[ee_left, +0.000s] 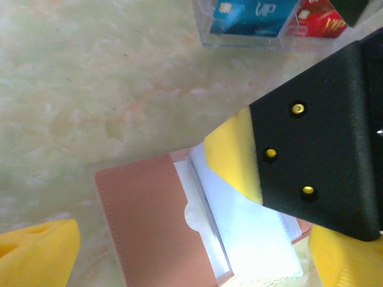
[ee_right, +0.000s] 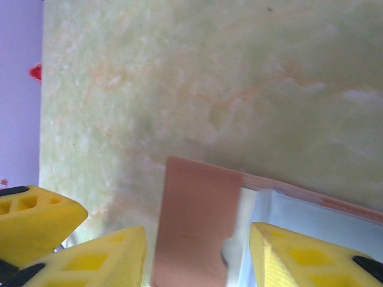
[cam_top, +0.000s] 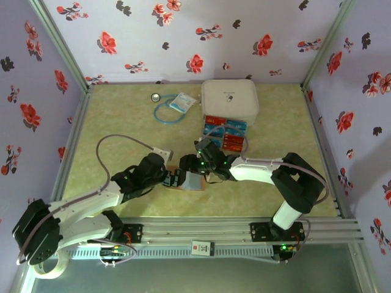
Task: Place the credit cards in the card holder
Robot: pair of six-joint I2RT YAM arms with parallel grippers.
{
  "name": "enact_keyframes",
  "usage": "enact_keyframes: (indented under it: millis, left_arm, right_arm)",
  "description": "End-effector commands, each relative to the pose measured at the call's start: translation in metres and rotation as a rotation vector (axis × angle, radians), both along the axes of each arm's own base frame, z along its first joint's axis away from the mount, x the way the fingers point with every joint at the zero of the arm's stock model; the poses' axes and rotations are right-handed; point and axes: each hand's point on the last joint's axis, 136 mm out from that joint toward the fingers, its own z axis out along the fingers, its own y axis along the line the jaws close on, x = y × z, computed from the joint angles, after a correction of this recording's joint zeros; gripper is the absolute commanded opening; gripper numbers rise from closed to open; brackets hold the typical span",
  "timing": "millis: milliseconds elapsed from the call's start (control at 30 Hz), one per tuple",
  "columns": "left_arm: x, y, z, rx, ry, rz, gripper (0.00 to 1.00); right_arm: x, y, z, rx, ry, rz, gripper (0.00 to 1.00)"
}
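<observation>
pinkish-brown leather folding wallet (cam_top: 190, 182) lies open on pale green table (cam_top: 122, 125), between both claws. left gripper (cam_top: 176, 179) spread wide, empty. right gripper (cam_top: 204, 170) half spread, one fingertip (ee_left: 230, 156) above clear plastic sleeves (ee_left: 257, 239). red and blue credit cards (cam_top: 225, 133) sit apart in clear tray (ee_left: 239, 42).

Overhead; wrist close-ups sharing card holder (ee_left: 143, 230)

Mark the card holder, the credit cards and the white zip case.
card holder (ee_left: 143, 227), left wrist view, on its leather cover
credit cards (cam_top: 225, 131), top external view, middle of group
white zip case (cam_top: 229, 99), top external view, centre of lid
</observation>
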Motion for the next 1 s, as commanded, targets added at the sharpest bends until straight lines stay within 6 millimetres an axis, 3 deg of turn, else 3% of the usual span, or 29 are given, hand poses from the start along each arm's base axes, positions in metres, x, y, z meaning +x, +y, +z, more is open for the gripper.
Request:
enact_keyframes:
  millis: [0, 267, 633, 800, 967]
  left_arm:
    - [0.013, 0.014, 0.02, -0.065, -0.045, 0.099, 1.0]
    - [0.021, 0.039, 0.022, -0.092, -0.033, 0.204, 1.0]
    - [0.021, 0.043, 0.018, -0.099, -0.019, 0.229, 1.0]
    - [0.022, 0.043, 0.016, -0.092, -0.008, 0.234, 1.0]
    - [0.023, 0.046, 0.016, -0.087, -0.001, 0.245, 1.0]
  right_arm:
    - [-0.015, 0.007, -0.008, -0.042, 0.035, 0.045, 0.48]
    - [-0.013, 0.032, -0.023, -0.059, 0.048, 0.07, 0.48]
    - [-0.01, 0.044, -0.04, -0.072, 0.068, 0.09, 0.47]
    - [-0.007, 0.044, -0.021, -0.078, 0.028, 0.121, 0.48]
    - [0.004, 0.023, 0.011, -0.136, -0.043, 0.13, 0.48]
